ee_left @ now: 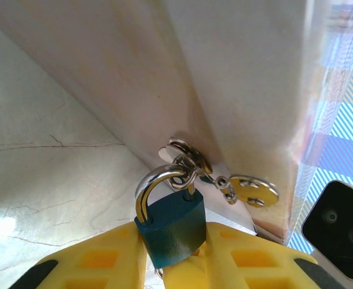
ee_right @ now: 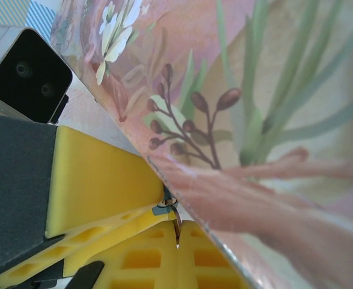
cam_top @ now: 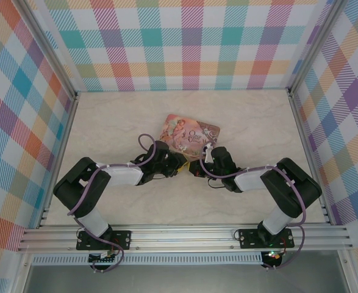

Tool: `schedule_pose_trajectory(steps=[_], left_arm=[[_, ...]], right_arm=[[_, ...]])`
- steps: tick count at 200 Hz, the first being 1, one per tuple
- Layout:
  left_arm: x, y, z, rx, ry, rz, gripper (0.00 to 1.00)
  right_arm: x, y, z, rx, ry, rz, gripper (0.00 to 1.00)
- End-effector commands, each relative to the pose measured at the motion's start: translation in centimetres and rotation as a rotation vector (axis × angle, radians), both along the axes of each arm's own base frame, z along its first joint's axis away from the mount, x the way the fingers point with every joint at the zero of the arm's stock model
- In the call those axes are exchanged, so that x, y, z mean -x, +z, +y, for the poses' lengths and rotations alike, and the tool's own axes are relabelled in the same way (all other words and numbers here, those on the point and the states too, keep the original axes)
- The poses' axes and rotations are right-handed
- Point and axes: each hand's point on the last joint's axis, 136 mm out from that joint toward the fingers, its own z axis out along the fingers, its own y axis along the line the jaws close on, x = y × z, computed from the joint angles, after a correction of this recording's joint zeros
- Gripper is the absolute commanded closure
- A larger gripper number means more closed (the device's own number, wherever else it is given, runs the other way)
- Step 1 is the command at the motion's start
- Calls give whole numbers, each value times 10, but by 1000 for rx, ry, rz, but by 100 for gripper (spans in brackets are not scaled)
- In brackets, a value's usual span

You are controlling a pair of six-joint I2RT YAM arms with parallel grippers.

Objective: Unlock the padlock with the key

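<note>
Abt halfway, by the look of it; has both things in hand, no unlocking yet; clamps the padlock (ee_left: 173,226) by its teal body in the left gripper (ee_left: 174,245), set narrow, w/ yellow fingers (ee_left: 98,262) pressed to both sides; leaves the shackle (ee_left: 157,180) pointing up, threaded thru the hasp (ee_left: 185,153) on the side wall of the pink tin (cam_top: 189,135), down on the bench (cam_top: 118,122) just beyond both arms; reads as locked, w/ both shackle legs running into the body and no gap seen; pinches the key (ee_right: 177,230) in the right gripper (ee_right: 177,224), closed right down on it, w/ just a thin dark sliver and a small ring showing at the seam of the fingertips, close under the tin's lower edge; can't judge the key-to-keyhole gap from the right wrist view; can't see the keyhole at all, prob. on the padlock's underside, tucked down between the left fingers; in top view, sets both grippers almost nose to nose at the tin's near edge. Done so far: padlock steadied, key gripped, the two close together. Left to do: line key up w/ keyhole, insert, turn, pop shackle; calls for fine aim, given such a tiny key & slot.
</note>
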Motion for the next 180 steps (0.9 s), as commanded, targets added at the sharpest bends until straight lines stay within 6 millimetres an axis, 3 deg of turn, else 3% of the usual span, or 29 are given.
schedule_pose_trajectory(steps=[1, 117, 165, 180], left_arm=[[-4, 4, -5, 20, 22, -23, 72], [-7, 12, 2, 10, 56, -56, 96], [-9, 15, 3, 0, 61, -69, 100], [-10, 17, 3, -7, 60, -72, 100]], right_arm=[[-1, 22, 13, -56, 30, -19, 99], [-3, 26, 14, -76, 13, -2, 91], [-4, 29, 5, -64, -26, -27, 74], [-1, 22, -2, -23, -40, -15, 69]])
